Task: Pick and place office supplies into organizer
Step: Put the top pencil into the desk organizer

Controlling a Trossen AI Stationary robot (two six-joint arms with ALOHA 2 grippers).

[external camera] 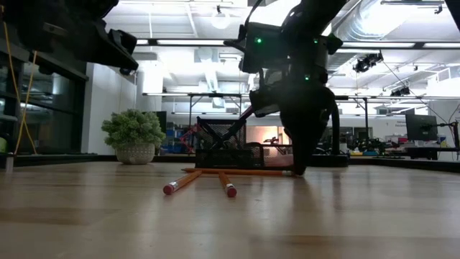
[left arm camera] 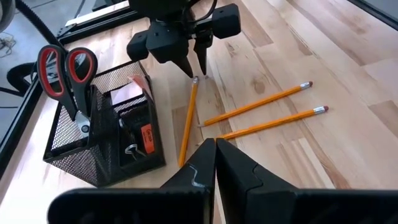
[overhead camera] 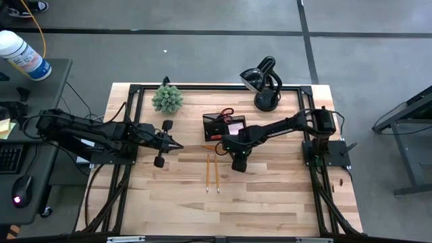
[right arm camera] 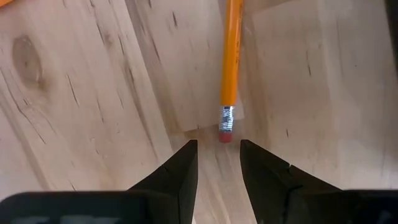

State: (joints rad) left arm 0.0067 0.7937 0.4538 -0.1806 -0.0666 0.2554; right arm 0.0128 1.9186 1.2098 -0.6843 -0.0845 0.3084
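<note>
A black mesh organizer (left arm camera: 106, 140) (overhead camera: 223, 125) stands mid-table with the red-handled scissors (left arm camera: 62, 68) upright in it and a pink pad (left arm camera: 127, 92) inside. Three yellow-orange pencils lie flat on the wood: two side by side (overhead camera: 212, 172) (left arm camera: 273, 112) and one (left arm camera: 188, 121) beside the organizer. My right gripper (right arm camera: 214, 146) (left arm camera: 194, 65) points down, open, its fingertips just short of that pencil's eraser end (right arm camera: 225, 132) and touching nothing. My left gripper (left arm camera: 214, 149) (overhead camera: 178, 146) is shut, hovering left of the pencils.
A green spiky plant (overhead camera: 167, 99) sits at the far left of the table and a black desk lamp (overhead camera: 263, 84) at the far edge, right of the organizer. Bare wood (overhead camera: 270, 202) stretches toward the near edge. A black frame rail (overhead camera: 135, 121) borders the tabletop.
</note>
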